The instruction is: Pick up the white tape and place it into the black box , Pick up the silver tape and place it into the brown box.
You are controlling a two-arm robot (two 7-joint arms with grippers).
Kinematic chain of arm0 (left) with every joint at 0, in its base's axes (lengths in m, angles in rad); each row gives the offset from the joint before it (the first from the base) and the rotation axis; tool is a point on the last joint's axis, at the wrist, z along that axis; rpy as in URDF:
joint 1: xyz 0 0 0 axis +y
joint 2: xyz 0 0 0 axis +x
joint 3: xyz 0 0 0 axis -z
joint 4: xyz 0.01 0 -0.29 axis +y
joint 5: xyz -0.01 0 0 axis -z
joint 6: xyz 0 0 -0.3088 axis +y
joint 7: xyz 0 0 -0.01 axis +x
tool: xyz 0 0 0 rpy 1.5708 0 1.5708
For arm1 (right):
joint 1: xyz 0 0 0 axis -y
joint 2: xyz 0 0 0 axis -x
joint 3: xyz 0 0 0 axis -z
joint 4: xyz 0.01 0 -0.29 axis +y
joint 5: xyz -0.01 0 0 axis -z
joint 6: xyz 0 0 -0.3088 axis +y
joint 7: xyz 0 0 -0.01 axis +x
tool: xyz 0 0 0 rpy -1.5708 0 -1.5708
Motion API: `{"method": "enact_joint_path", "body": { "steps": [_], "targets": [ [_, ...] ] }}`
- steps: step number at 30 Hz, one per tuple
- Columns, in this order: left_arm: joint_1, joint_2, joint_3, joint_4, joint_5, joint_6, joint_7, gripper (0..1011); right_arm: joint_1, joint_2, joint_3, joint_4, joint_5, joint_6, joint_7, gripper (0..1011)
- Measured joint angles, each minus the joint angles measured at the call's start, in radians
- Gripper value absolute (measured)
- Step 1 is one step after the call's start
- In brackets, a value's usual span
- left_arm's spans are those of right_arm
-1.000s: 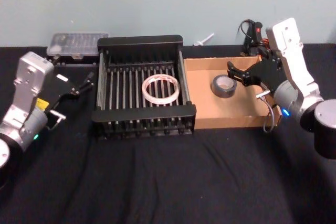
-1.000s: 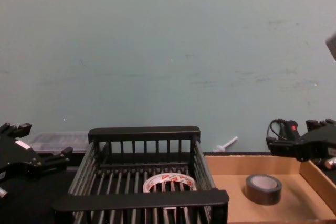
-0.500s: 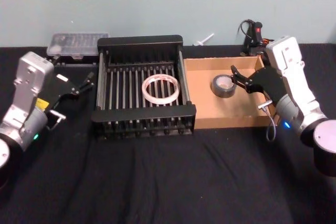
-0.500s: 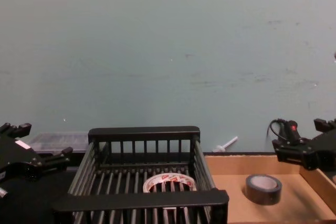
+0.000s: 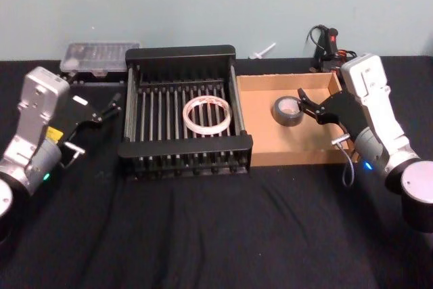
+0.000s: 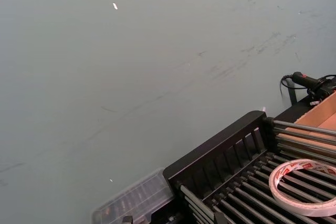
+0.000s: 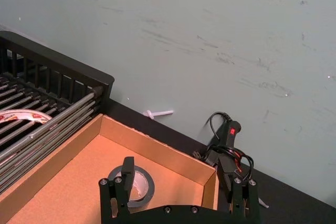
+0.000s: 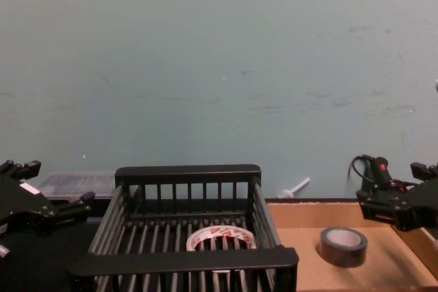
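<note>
A table [image 5: 203, 235] draped in black cloth is seen from above, set against a pale blue-green wall. At the middle of the table stands the black box [image 5: 183, 53], a slatted plastic crate with thick solid rims. The white tape [image 5: 208, 114] lies flat on the barred bottom of this crate, toward its right half; small red marks are printed around the rim of the roll. In the chest view the same roll [image 8: 220, 239] is seen mostly over the crate's front rim.

Touching the crate's right side is the brown box [image 5: 298, 157], a shallow cardboard tray with low walls. The silver tape [image 5: 288, 111] lies flat inside it, in the rear left part, near the wall shared with the crate. Nothing is gripping either roll.

The right gripper [image 5: 308, 105] is held over the brown box, just beside the silver tape on its right, with its two black fingers spread apart and empty. In the right wrist view the roll [image 7: 137, 184] is seen just beyond one fingertip.

The left gripper [image 5: 114, 103] is parked at the left of the table, beside the crate's left wall, its fingers parted and holding nothing.

Behind the crate, at the rear left, a clear plastic case [image 5: 99, 56] rests on the table. A black corded device [image 5: 326, 42] with a red button lies behind the brown box.
</note>
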Motion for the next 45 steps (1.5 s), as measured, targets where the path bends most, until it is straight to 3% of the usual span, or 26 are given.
{"method": "enact_joint_path", "body": {
  "steps": [45],
  "targets": [
    [0.000, 0.000, 0.000, 0.000, 0.000, 0.000, 0.000, 1001, 0.000, 0.002, -0.002, -0.002, 0.001, 0.002, 0.000, 1002]
  ]
}}
